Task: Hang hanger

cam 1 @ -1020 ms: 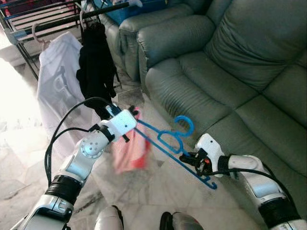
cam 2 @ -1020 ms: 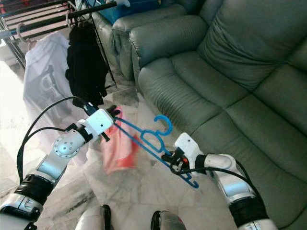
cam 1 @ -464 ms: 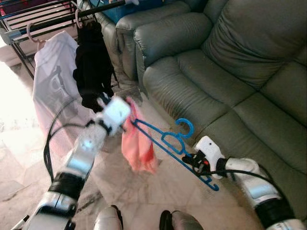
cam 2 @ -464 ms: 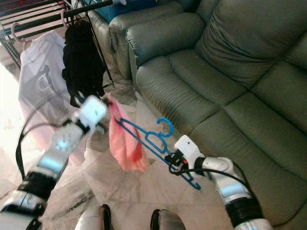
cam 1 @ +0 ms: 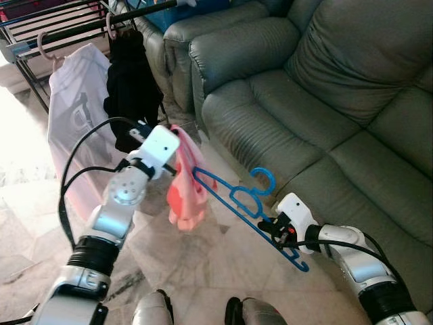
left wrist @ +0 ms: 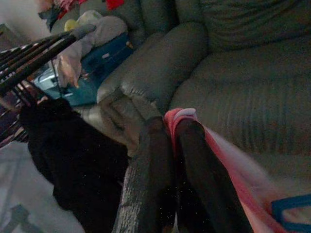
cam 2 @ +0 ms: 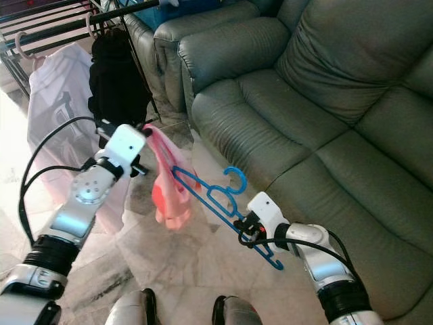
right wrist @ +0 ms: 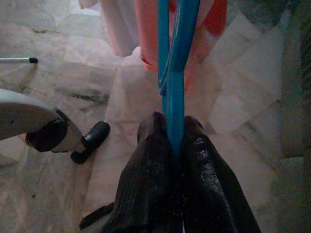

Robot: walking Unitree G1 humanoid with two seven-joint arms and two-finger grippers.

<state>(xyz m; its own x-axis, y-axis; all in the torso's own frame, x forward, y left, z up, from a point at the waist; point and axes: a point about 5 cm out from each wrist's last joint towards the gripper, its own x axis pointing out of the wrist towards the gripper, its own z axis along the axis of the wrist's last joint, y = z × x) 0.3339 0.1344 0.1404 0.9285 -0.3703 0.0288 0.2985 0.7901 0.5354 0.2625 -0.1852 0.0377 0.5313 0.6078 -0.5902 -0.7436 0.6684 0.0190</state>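
1. Two tools carry the load at this moment. The right tool (right wrist: 174, 138) is closed on the right shoulder of the blue plastic hanger (cam 1: 237, 203), with the shoulder pinched between its two black fingers (right wrist: 146, 165).

2. The left tool (left wrist: 171, 127) is closed on the pink cloth garment (cam 1: 184, 189). The wrist view shows a fold of the pink fabric squeezed between the two fingers.

3. The hanger is in the air over the pale marble floor (cam 1: 216, 264), in front of the grey-green leather sofa (cam 1: 318, 101). It lies tilted between the two arms, its hook (cam 1: 262, 179) pointing up toward the sofa.

4. The garment hangs down near the left end of the hanger. I cannot tell if it is already threaded well on the hanger shoulder or only lies against it.

5. The dark metal clothes rack (cam 1: 67, 24) stands further away, to the robot's front left. A white shirt with a dark print (cam 1: 78, 128) and a black garment (cam 1: 132, 88) already hang on it, each on a pale hanger hook.

6. My judgement: the picking up is done, and the dressing of the hanger is in progress or nearly finished.

7. What is left, as I judge it: to settle the pink garment on the hanger, to bring the hanger to the rack, and to put its hook over a rail. The hook is well apart from the rack, so the hanging itself is not yet begun.
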